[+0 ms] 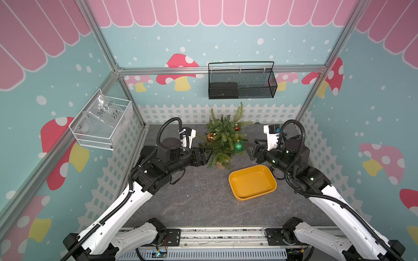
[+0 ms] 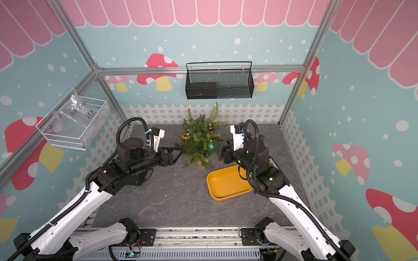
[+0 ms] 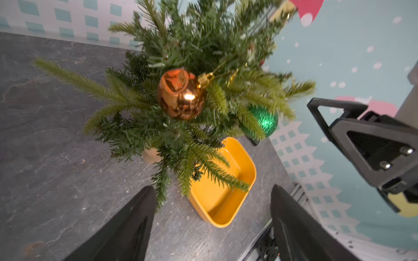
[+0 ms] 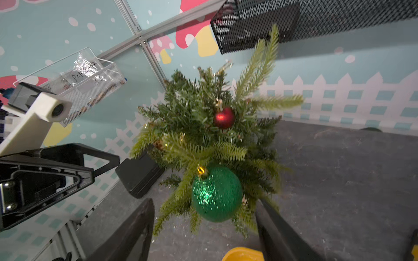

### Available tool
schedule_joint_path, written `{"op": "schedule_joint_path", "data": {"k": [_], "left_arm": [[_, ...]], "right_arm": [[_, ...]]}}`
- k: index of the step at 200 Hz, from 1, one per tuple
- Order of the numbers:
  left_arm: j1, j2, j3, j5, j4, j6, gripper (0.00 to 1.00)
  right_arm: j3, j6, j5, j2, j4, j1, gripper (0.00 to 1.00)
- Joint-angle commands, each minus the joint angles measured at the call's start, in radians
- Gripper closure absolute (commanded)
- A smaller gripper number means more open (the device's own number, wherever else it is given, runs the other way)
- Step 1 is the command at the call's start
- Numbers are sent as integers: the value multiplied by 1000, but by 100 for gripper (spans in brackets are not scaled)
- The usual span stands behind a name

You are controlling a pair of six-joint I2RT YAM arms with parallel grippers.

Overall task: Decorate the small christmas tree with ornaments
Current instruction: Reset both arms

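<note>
The small christmas tree (image 1: pixel 222 137) (image 2: pixel 199 140) (image 3: pixel 203 40) (image 4: pixel 187 108) stands upright at the back middle of the table. All three ornaments hang on it: a copper one (image 1: pixel 211 137) (image 3: pixel 182 93) on its left, a small red one (image 1: pixel 236 128) (image 4: pixel 224 118) high on the right, and a glittery green one (image 1: pixel 238 145) (image 4: pixel 217 195) low on the right. My left gripper (image 1: pixel 209 152) (image 3: pixel 212 192) is open beside the tree's left branches. My right gripper (image 1: pixel 250 146) (image 4: pixel 205 202) is open just short of the green one, not touching it.
A yellow tray (image 1: pixel 251 183) (image 2: pixel 226 183) lies in front of the tree, under my right arm, with nothing in it. A black mesh basket (image 1: pixel 242 83) hangs on the back wall. A white wire basket (image 1: pixel 101 126) holding a plastic bag hangs on the left wall.
</note>
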Motion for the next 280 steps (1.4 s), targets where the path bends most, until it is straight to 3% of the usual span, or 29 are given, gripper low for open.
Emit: {"op": "schedule_joint_path", "data": {"k": [1,31,35,38,75,121,157,172,200,219,237,261,280], "left_arm": [[-6,-38,-46,51,27,-33,0],[-17,-119,-181,-9,42,-46,1],[-17,-131,-201,-19,43,-48,1],[-17,-140,-215,-23,45,-51,1],[-36,-254,-406,-177,68,-96,0],[-40,-364,-584,-522,73,-96,1],[1,-323,-607,-727,147,52,0],[74,-269,-605,-751,211,129,0],[249,-166,-615,-737,369,241,0],[385,-79,-621,-700,458,261,0],[476,15,-645,-667,586,288,0],[511,170,-676,-655,796,344,1],[519,279,-728,-637,1037,365,1]], "right_arm": [[-87,-40,-20,-63,-13,-4,22],[-254,-45,27,-162,-9,-4,20],[-278,-46,43,-178,-8,-3,4],[-295,-50,59,-190,-9,-4,1],[-510,-36,274,-306,43,-3,1],[-642,46,815,-411,140,-5,0],[-606,-7,1141,-211,255,-31,0],[-580,-16,1285,-107,290,-65,0],[-616,-36,1440,32,453,-208,1],[-618,-22,1484,109,503,-309,0],[-695,-187,1557,190,749,-330,0],[-810,-290,1589,328,1113,-357,1],[-869,-338,1488,365,1349,-382,1]]}}
